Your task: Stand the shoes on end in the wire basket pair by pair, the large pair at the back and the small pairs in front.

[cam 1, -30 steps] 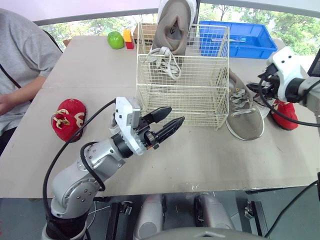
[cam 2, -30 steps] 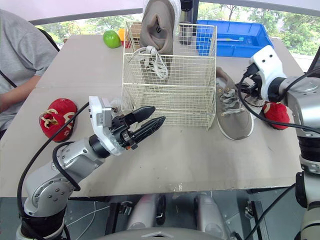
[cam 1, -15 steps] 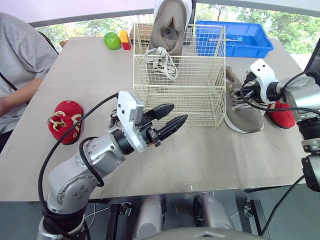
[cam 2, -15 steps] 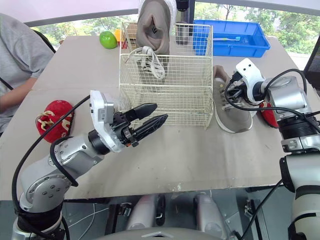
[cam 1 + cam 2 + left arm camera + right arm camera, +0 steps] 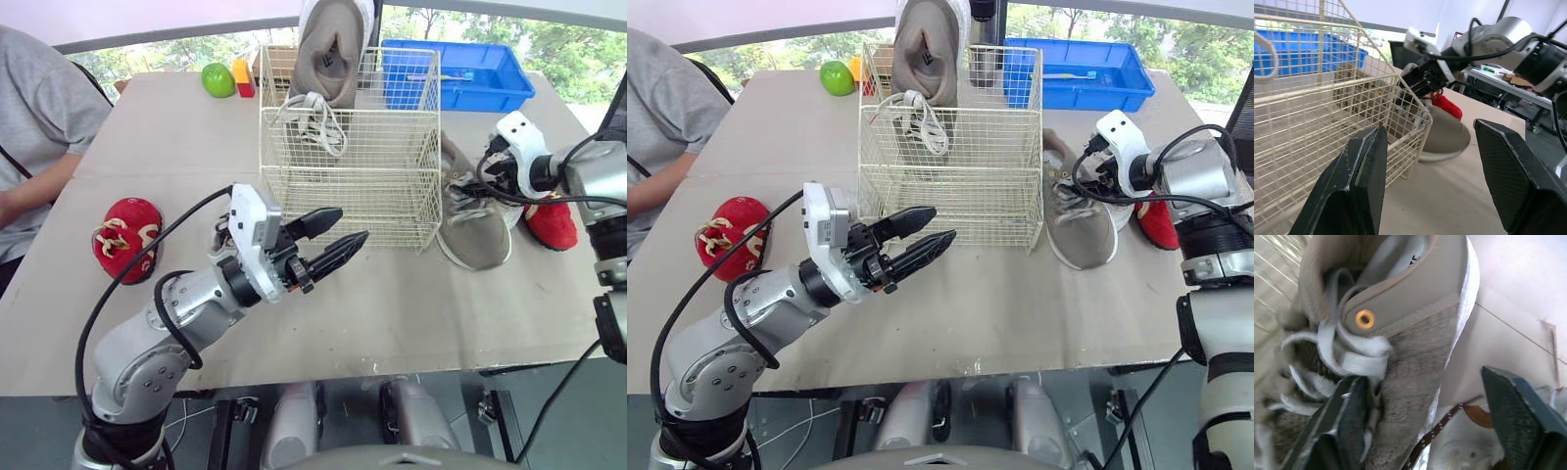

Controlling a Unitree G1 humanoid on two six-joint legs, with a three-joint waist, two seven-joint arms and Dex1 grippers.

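A cream wire basket (image 5: 348, 147) stands mid-table. One large grey shoe (image 5: 333, 44) stands on end in its back left corner, laces hanging down. Its mate (image 5: 470, 220) lies on the table just right of the basket, sole down. My right gripper (image 5: 488, 176) is at this shoe's collar, open. In the right wrist view one finger (image 5: 1344, 421) touches the laces and the other stands clear of the shoe's side (image 5: 1415, 298). My left gripper (image 5: 333, 235) hovers open and empty before the basket's front. One small red shoe (image 5: 127, 235) lies far left, another (image 5: 554, 220) far right.
A blue bin (image 5: 470, 73) sits behind the basket on the right. A green apple (image 5: 217, 78) and a red-and-yellow block (image 5: 241, 73) lie at the back left. A person in a grey shirt (image 5: 39, 127) sits at the table's left edge.
My right gripper has come in from the right onto the lying grey shoe, which is still sole down. The left gripper has stayed nearly still. The camera has shifted slightly.
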